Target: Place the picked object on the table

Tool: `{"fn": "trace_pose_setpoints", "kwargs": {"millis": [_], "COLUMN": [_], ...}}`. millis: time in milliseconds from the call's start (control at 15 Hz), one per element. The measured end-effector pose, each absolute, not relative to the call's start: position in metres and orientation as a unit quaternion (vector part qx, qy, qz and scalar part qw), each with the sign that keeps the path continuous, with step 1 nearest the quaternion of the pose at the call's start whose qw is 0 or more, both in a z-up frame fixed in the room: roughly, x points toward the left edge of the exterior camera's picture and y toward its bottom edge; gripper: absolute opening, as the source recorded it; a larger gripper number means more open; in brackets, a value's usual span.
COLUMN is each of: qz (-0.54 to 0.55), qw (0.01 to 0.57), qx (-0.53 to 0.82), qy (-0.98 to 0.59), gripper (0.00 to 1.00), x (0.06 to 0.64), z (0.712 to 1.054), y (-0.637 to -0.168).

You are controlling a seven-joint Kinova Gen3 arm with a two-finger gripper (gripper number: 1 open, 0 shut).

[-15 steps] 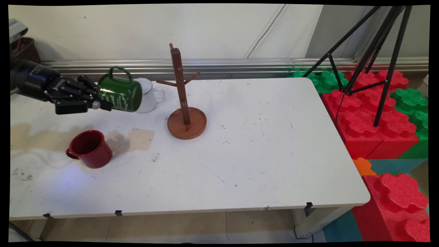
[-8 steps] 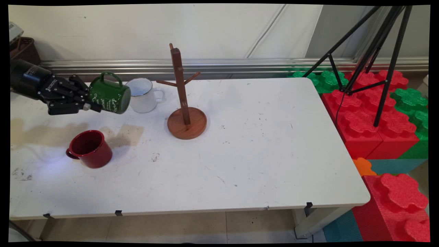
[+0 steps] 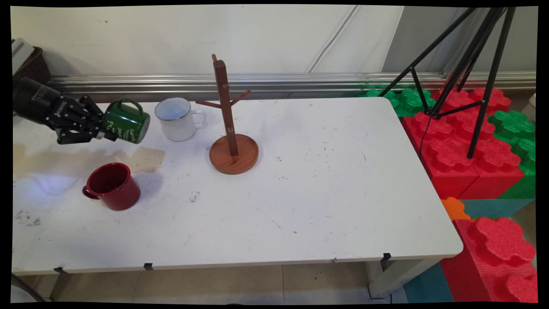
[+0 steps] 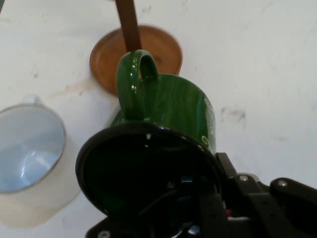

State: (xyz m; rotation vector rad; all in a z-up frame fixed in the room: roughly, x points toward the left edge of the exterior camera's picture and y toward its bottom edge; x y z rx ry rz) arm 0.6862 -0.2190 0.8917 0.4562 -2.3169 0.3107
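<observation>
White wall point(image 3: 171, 38), tiled floor point(image 3: 214, 283), perhaps foam blocks point(image 3: 472, 141).

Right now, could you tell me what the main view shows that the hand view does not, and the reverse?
Only the main view shows the red mug standing near the table's front left, the mug tree's upper post and pegs, the black tripod and the red and green foam blocks. Only the hand view looks into the green mug's dark mouth, where one finger reaches inside the rim. Both show the gripper holding the green mug on its side above the white table, the white mug and the tree's round wooden base.
</observation>
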Motion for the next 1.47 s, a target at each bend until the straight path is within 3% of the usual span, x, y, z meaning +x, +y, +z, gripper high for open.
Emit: {"fn": "trace_pose_setpoints", "kwargs": {"millis": [800,1467], "qz": [0.153,0.158], "qw": [0.247,0.187], "qx": [0.128,0.086], "qy": [-0.948,-0.966], "gripper": [0.00,0.00], "x": [0.717,0.718], "z": [0.867,0.844], "y": [-0.227,-0.233]}}
